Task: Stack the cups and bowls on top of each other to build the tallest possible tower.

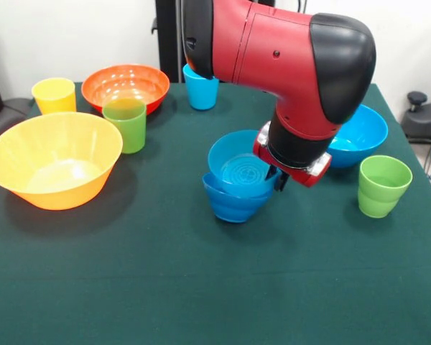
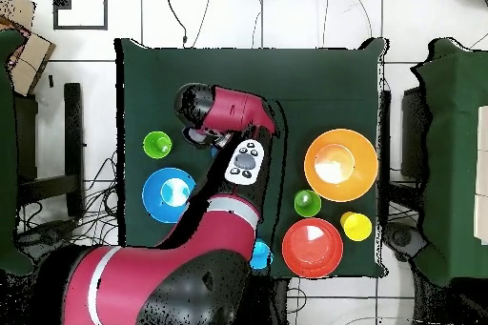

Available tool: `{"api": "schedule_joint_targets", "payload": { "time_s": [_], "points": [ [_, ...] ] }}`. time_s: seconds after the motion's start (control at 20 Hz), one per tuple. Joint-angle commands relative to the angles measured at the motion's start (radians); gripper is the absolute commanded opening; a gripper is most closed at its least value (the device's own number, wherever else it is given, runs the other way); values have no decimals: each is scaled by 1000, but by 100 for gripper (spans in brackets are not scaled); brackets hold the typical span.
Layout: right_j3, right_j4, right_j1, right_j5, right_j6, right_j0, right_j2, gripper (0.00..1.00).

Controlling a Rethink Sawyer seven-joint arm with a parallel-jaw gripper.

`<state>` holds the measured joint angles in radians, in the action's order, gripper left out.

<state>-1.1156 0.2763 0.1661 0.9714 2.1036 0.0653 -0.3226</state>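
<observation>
A medium light blue bowl [image 1: 237, 167] sits tilted inside a small dark blue bowl [image 1: 233, 203] at the table's middle. My gripper [image 1: 276, 178] is low at the right rim of the light blue bowl, and its tips are in plain view. The big yellow-orange bowl [image 1: 54, 162] [image 2: 340, 163], the orange-red bowl [image 1: 126, 86] [image 2: 312, 247] and the big light blue bowl [image 1: 359, 133] [image 2: 169, 193] stand apart. The yellow cup [image 1: 54, 95], one green cup [image 1: 125, 123], the light blue cup [image 1: 201, 90] and another green cup [image 1: 383, 185] stand upright. The purple cup is out of view.
The red arm [image 2: 229, 121] covers the two nested bowls in the overhead view. A black chair part [image 1: 425, 115] stands past the table's right edge. Bare green cloth [image 1: 201, 287] lies along the table's near side in the front view.
</observation>
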Motion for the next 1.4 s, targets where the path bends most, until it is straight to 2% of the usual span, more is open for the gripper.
{"api": "schedule_joint_targets", "payload": {
  "time_s": [0.05,0.6,0.95,1.4],
  "points": [
    [65,24,1,93,178,-33,62,0],
    [62,20,8,113,170,-36,67,0],
    [39,20,9,76,168,-37,71,0],
    [91,6,-21,71,145,-48,68,0]
  ]
}}
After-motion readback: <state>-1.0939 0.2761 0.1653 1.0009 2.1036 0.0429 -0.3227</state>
